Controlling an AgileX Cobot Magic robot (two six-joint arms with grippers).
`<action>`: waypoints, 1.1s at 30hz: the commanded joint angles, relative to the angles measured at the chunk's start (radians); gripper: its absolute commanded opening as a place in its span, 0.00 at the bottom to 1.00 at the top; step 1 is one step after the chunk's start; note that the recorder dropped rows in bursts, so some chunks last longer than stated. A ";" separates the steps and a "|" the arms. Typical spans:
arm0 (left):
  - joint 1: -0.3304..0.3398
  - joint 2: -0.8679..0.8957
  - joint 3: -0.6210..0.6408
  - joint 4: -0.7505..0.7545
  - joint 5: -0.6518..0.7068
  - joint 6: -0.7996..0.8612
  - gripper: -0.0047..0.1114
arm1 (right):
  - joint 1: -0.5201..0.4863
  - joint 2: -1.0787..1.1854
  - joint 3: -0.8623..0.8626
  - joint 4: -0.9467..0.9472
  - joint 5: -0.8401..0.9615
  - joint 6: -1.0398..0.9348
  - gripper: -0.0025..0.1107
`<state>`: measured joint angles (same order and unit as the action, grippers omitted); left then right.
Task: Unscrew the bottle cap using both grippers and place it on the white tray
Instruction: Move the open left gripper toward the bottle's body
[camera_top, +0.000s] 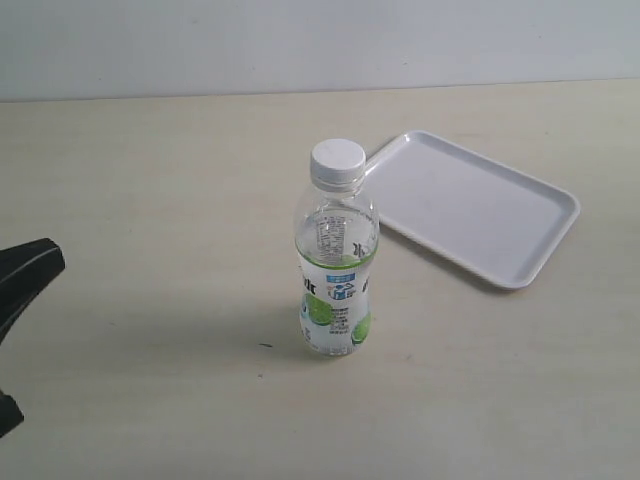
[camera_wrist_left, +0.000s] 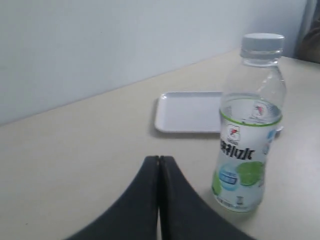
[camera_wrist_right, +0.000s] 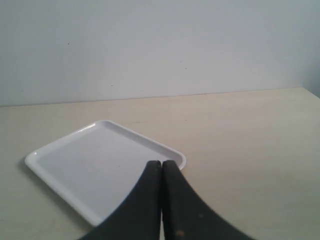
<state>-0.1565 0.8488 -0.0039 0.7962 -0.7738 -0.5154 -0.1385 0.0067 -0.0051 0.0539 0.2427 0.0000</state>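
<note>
The clear bottle (camera_top: 337, 270) with its white, blue and green label stands upright mid-table, and the white ribbed bottle cap (camera_top: 337, 163) sits on its neck. The left wrist view shows the same bottle (camera_wrist_left: 247, 150) and cap (camera_wrist_left: 262, 46). Behind and right of it lies the white tray (camera_top: 470, 205), holding nothing. My left gripper (camera_wrist_left: 159, 159) is shut with nothing in it, well short of the bottle; a black part of it (camera_top: 25, 275) shows at the exterior view's left edge. My right gripper (camera_wrist_right: 161, 163) is shut on nothing, near the tray's (camera_wrist_right: 100, 165) corner; the exterior view does not show it.
The beige table (camera_top: 150, 200) runs back to a pale wall (camera_top: 300, 45). A dark object (camera_wrist_left: 310, 35) shows at the far edge of the left wrist view.
</note>
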 joint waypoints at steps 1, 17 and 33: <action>-0.004 0.038 0.004 0.139 -0.058 -0.068 0.04 | -0.006 -0.007 0.005 0.000 -0.006 0.000 0.02; -0.004 0.338 -0.032 0.178 -0.285 0.146 0.18 | -0.006 -0.007 0.005 -0.003 -0.006 0.000 0.02; -0.009 0.702 -0.186 0.224 -0.437 0.180 0.85 | -0.006 -0.007 0.005 -0.004 -0.006 0.000 0.02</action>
<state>-0.1565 1.5241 -0.1644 1.0051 -1.1977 -0.3549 -0.1385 0.0067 -0.0051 0.0539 0.2427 0.0000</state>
